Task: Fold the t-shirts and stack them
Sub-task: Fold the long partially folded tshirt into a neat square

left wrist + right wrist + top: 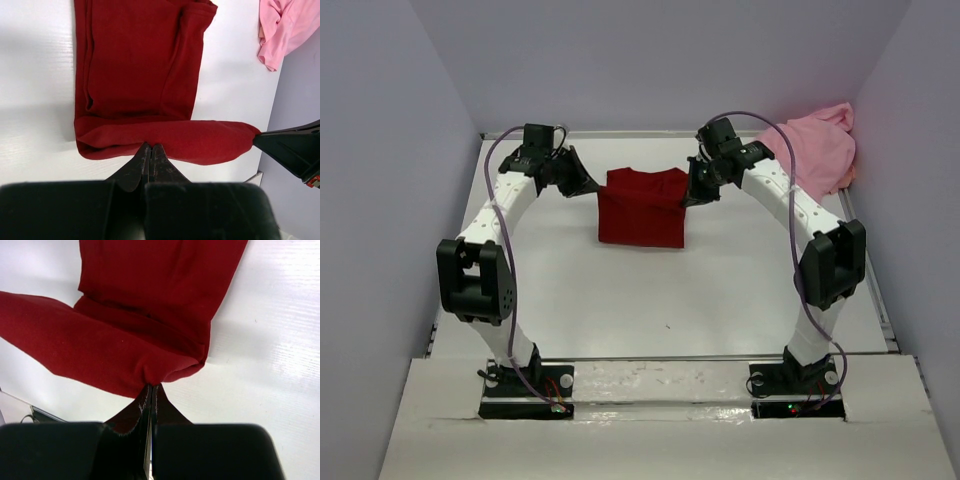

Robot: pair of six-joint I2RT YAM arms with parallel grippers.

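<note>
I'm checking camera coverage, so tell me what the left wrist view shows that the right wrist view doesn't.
Only the left wrist view: the light pink t-shirt, lying apart, and both grippers at once, the left gripper and right gripper each shut on one end of the lifted fold. Only the right wrist view: a close look at the cloth puckering where the right gripper pinches it. Both: the dark red t-shirt, partly folded on the white table.

T-shirts: 2 in all
Dark red t-shirt (642,208): 1
Light pink t-shirt (820,150): 1
Arms: 2, namely 1 left arm (485,270) and 1 right arm (820,260)
Tools: 2, namely 1 left tool (151,149) and 1 right tool (151,389)
Fingers per tool: 2
Arm bases (525,392): 2
Surface (670,300): 1, white
</note>
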